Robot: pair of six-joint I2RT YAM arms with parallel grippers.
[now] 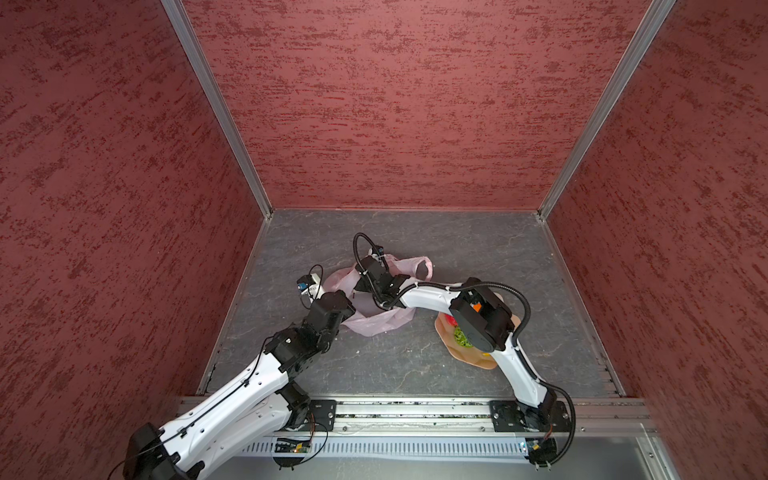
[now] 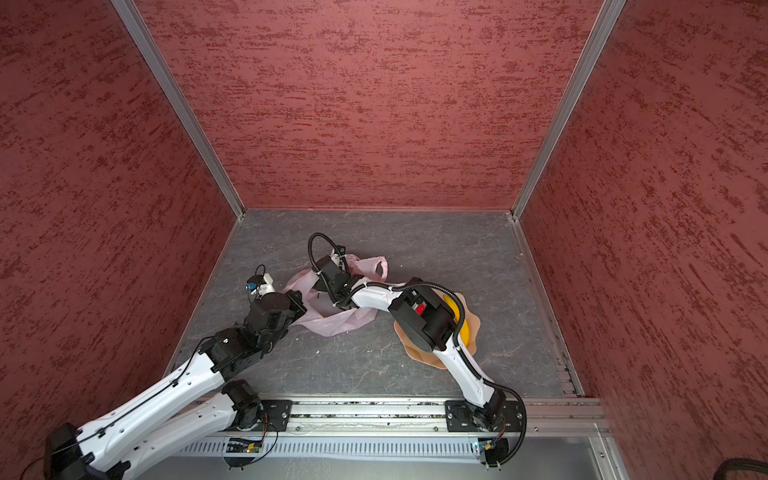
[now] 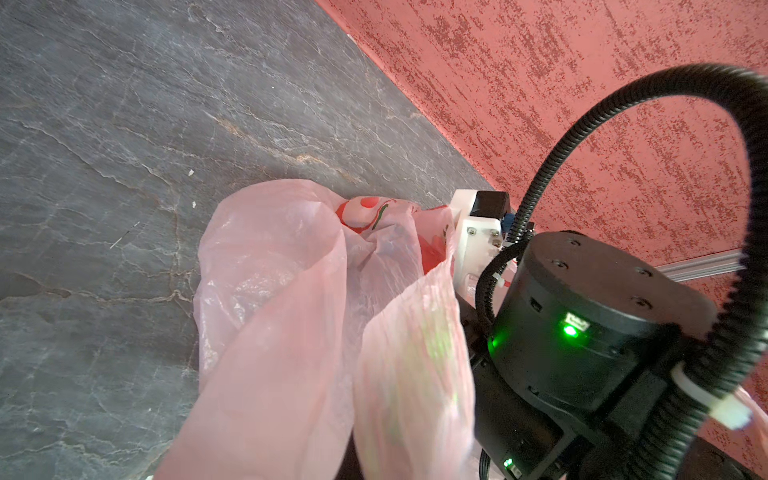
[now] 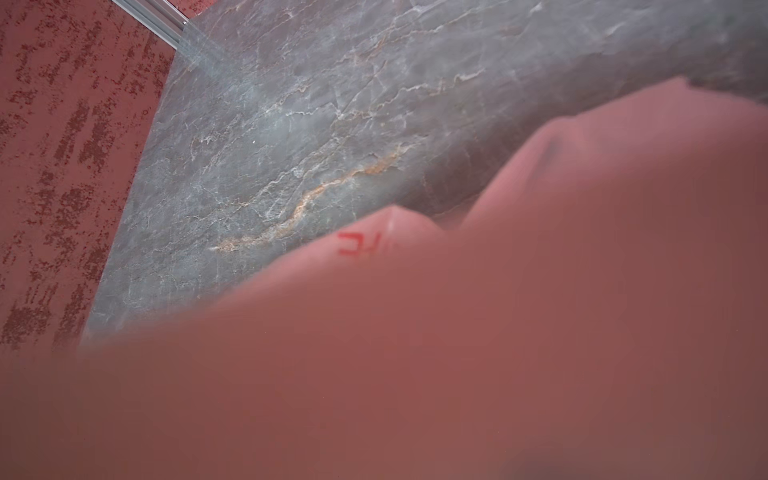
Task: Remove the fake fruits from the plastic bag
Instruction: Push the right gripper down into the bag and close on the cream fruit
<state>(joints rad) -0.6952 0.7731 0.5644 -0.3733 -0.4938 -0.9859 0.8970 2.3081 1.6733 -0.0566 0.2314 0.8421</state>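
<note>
The right arm reaches across the table [image 1: 415, 365] and plunges its wrist into the mouth of the bag [image 1: 390, 320], which lies crumpled just to the nine o'clock side of the table's centre in both top views. One handle loop trails off at the bag's one o'clock.

The left gripper [image 1: 348, 306], at the bag's nine o'clock edge, is clenched. In the left wrist view the pink film runs in taut folds straight toward it, so it looks to be pinching the bag's rim to hold the mouth open. The right gripper [image 1: 365, 286] is buried under its own wrist and the film. The right wrist view is almost wholly veiled in blurred pink plastic, so whether its jaws are spread or closed on something cannot be told.

At four o'clock from the bag stands a tan dish [image 1: 469, 357], half hidden by the right arm's elbow. In it show a red fruit [image 1: 450, 321] and a green fruit [image 1: 462, 337], and a top view catches a yellow banana [image 2: 465, 328]. At least three fruits are therefore out.

The bag lies limp and fairly flat, but its folds hide the inside, so how many fruits are left cannot be counted. The job looks well advanced, though not finished.
</note>
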